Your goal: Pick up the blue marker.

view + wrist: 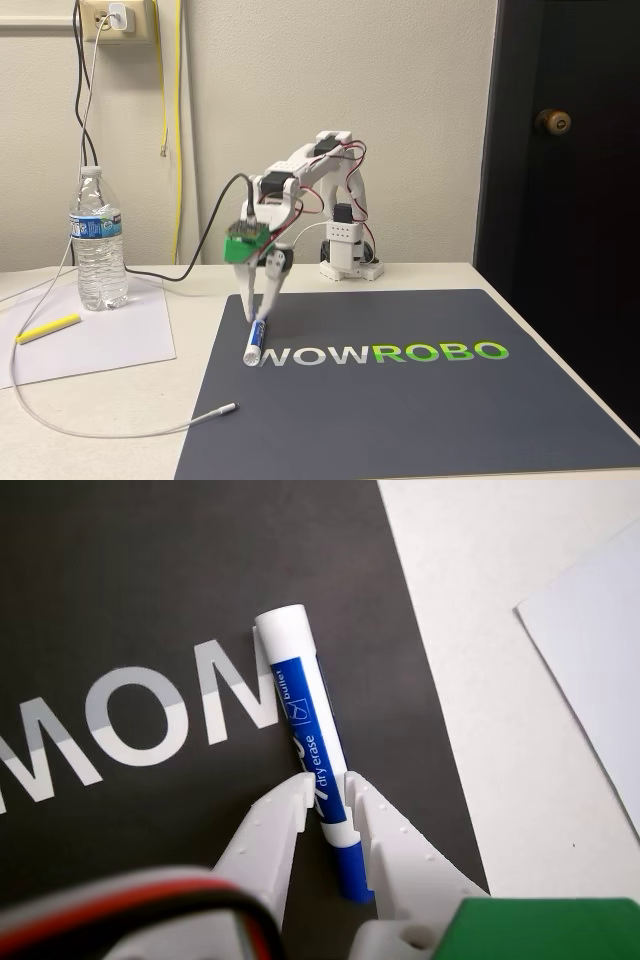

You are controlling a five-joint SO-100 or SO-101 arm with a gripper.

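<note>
- Fixed view: arm bends forward from its base at the mat's far edge; gripper points down at the mat's left part.
- Blue marker lies flat on the mat, just left of the "W" in the printed lettering; its white end points toward 6 o'clock.
- Wrist view: gripper enters from 6 o'clock; both fingers flank the blue marker near its cap end, narrowly spread, touching or nearly touching the barrel; firm pinch cannot be told.
- Fixed view, at 9 o'clock: water bottle, yellow highlighter on paper, white cable.
</note>
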